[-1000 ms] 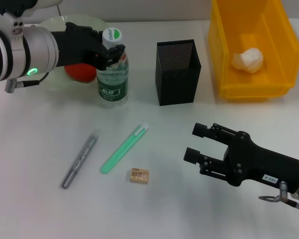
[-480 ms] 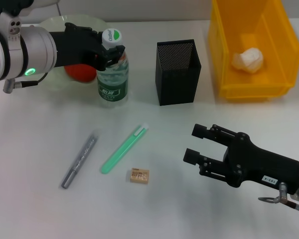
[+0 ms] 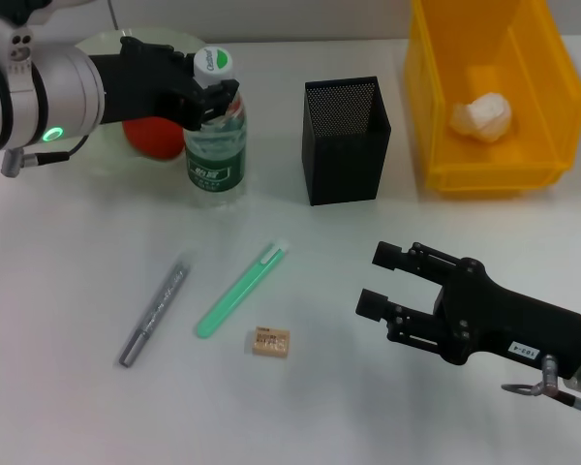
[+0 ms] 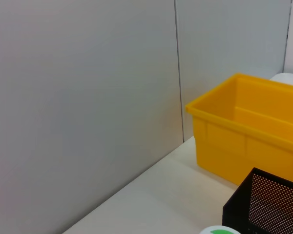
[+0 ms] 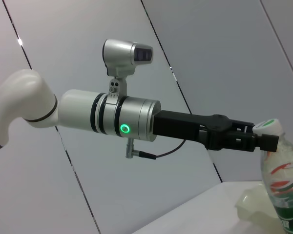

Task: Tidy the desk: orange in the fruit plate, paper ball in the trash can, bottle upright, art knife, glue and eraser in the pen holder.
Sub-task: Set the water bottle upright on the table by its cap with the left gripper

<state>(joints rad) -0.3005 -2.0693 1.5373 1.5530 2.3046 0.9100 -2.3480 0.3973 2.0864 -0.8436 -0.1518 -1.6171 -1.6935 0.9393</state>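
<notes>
At upper left of the head view, the left gripper (image 3: 211,100) is clamped on the neck of the upright bottle (image 3: 215,136), hiding part of the orange (image 3: 153,139) in the fruit plate (image 3: 105,48). The pen holder (image 3: 345,141) stands right of it. At lower right, the right gripper (image 3: 380,279) hangs spread above the table, right of the eraser (image 3: 271,341).

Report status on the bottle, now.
Left gripper shut on bottle, upright beside fruit plate. Right gripper open, idle. Nothing blocking.
</notes>
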